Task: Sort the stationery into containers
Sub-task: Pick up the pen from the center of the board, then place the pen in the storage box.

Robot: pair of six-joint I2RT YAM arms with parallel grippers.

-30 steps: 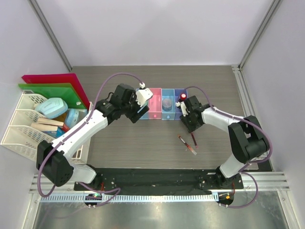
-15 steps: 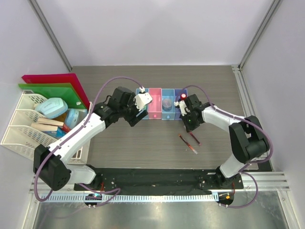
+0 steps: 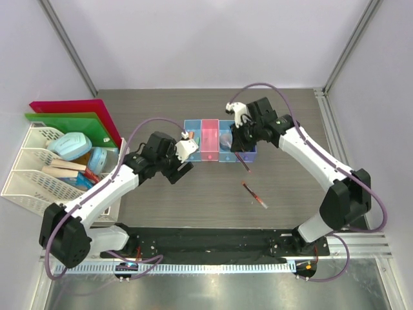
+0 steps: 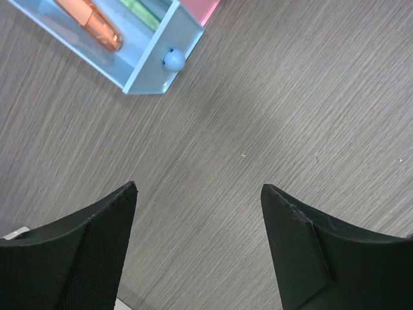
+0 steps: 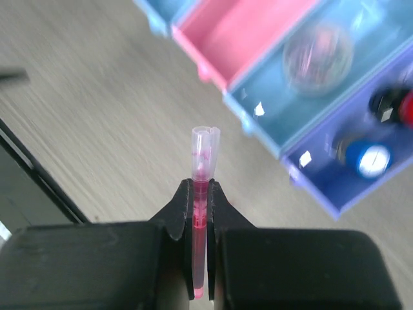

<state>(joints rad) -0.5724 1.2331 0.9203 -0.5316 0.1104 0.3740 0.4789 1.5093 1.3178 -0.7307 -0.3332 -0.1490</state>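
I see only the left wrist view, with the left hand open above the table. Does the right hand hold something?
Observer: Yes. The right hand is shut on a thin red pen.
Operator: Where is that hand?
Observer: Close to the purple box, at the right end of the row of boxes.
Operator: Is another pen left outside?
Observer: Yes, one loose pen lies on the table in front of the boxes.
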